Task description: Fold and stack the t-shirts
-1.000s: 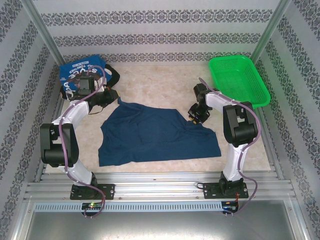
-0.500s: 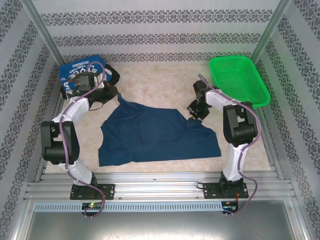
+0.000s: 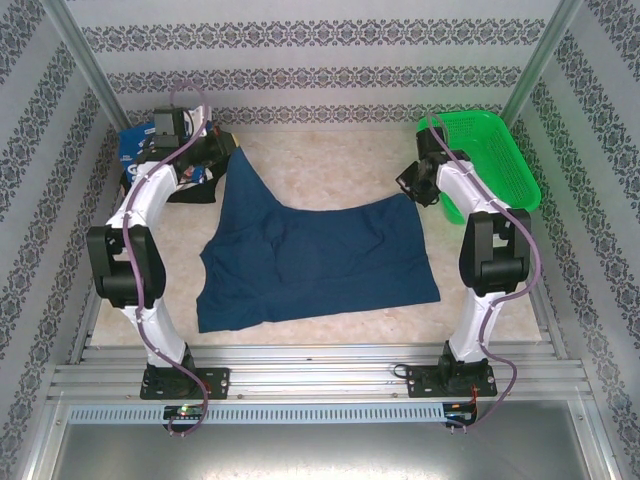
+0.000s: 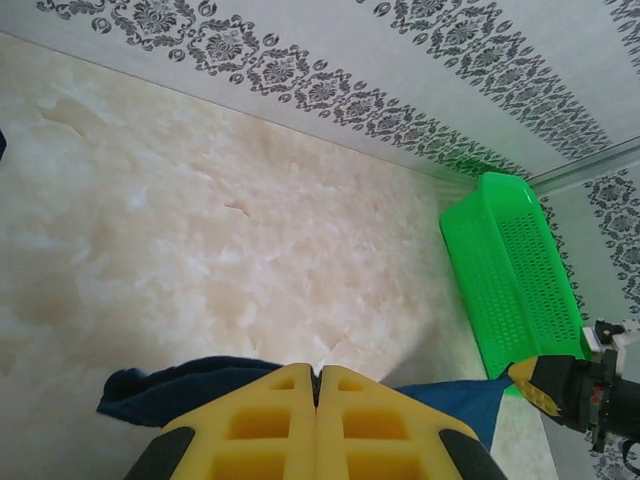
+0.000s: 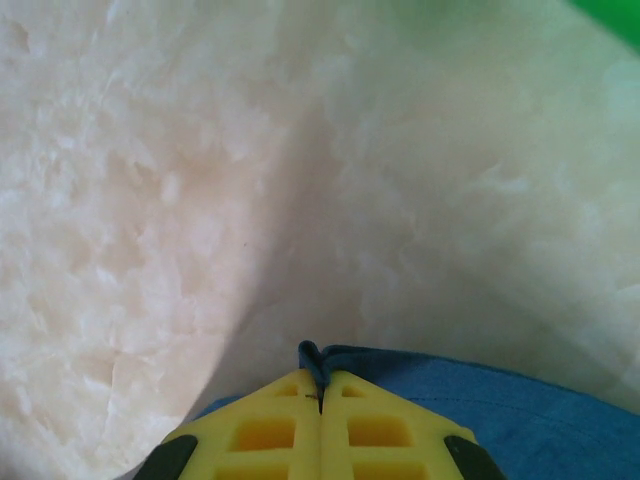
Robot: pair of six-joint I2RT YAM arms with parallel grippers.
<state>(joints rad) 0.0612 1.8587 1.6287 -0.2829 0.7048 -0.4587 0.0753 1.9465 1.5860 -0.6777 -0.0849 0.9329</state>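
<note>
A navy blue t-shirt point(image 3: 310, 260) lies spread over the middle of the table, its far edge pulled up between the two arms. My left gripper point(image 3: 224, 160) is shut on the far left corner, and navy cloth point(image 4: 170, 385) shows under its yellow fingers point(image 4: 265, 420). My right gripper point(image 3: 411, 188) is shut on the far right corner, with a fold of the cloth point(image 5: 312, 358) pinched between its fingertips. A blue t-shirt with white lettering point(image 3: 131, 150) lies at the far left behind the left arm, dark cloth point(image 3: 195, 188) beside it.
A green mesh basket point(image 3: 485, 160) stands at the far right, close behind the right gripper, and its wall point(image 4: 510, 280) shows in the left wrist view. Patterned walls close in the far side and both flanks. Bare marble tabletop point(image 3: 330, 170) lies beyond the shirt.
Both grippers have moved toward the far wall and apart, lifting and stretching the navy shirt's far edge. The right gripper's jaws have finished closing on the corner.
</note>
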